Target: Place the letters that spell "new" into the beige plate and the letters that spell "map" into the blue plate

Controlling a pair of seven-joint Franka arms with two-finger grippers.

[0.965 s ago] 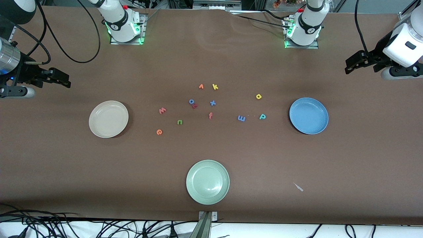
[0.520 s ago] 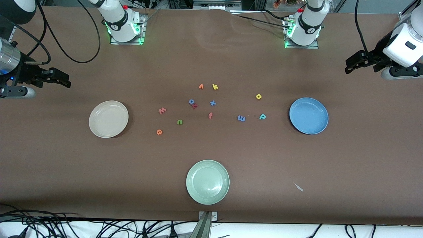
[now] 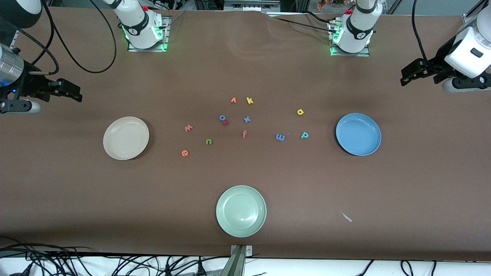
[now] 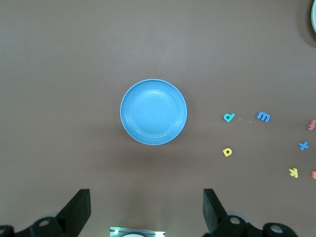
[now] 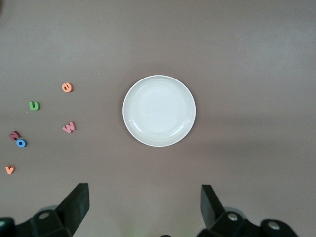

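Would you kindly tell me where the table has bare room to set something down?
Bare cloth lies between the beige plate and the pale green plate, and between that plate and the blue plate. It is crowded among the scattered letters between the beige and blue plates.

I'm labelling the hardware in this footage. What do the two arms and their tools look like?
Both arms are white with black joint bands and sit on metal base plates lit green. Black cables trail from them. The left tool and the right tool are black, each with two wedge-shaped fingers. The right arm's wrist shows a silver cylinder with a small blue light.
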